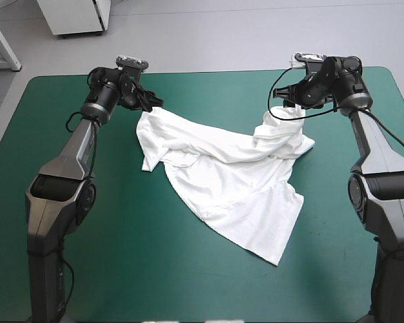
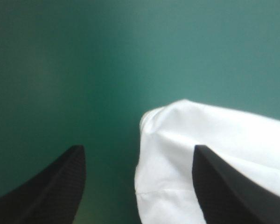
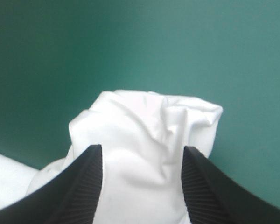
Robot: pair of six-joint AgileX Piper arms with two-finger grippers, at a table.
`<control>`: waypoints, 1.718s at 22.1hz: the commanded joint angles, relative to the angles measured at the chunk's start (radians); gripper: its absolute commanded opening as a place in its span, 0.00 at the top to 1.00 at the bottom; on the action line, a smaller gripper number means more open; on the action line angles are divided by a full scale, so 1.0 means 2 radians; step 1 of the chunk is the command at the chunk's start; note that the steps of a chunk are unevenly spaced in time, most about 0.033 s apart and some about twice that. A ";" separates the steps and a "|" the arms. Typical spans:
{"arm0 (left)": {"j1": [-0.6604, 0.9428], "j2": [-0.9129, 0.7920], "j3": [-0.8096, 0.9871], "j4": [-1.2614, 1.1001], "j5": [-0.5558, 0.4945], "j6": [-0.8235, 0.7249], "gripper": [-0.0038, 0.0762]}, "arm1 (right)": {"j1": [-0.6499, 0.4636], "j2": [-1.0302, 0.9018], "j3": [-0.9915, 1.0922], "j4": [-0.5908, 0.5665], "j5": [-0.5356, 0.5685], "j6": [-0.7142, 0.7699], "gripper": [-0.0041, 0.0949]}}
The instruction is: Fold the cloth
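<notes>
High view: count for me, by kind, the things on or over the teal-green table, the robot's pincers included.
White T-shirt: 1
Black pincers: 2, the left pincer and the right pincer, both open
Total: 3

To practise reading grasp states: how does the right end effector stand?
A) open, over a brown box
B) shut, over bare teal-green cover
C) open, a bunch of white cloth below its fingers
C: the right end effector has its black fingers apart, with a bunched part of the crumpled white short-sleeved T-shirt below them.
</notes>
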 commanded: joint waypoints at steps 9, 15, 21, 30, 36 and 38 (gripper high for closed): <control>0.010 -0.170 -0.021 -0.023 0.091 0.026 0.37 | -0.015 -0.128 -0.025 0.030 0.063 -0.005 0.53; 0.010 -0.277 0.105 -0.112 0.099 0.084 0.46 | -0.023 -0.234 0.032 0.053 0.071 -0.019 0.54; -0.023 -0.279 0.222 -0.112 0.078 0.086 0.47 | -0.023 -0.359 0.175 0.025 0.076 -0.028 0.54; -0.024 -0.120 0.182 -0.065 0.057 -0.023 0.47 | -0.023 -0.403 0.235 0.021 0.076 -0.028 0.58; -0.019 -0.076 0.143 -0.056 0.057 -0.068 0.47 | -0.023 -0.402 0.235 0.021 0.076 -0.028 0.59; -0.019 -0.055 0.140 -0.056 0.067 -0.081 0.47 | -0.023 -0.402 0.235 0.021 0.076 -0.027 0.59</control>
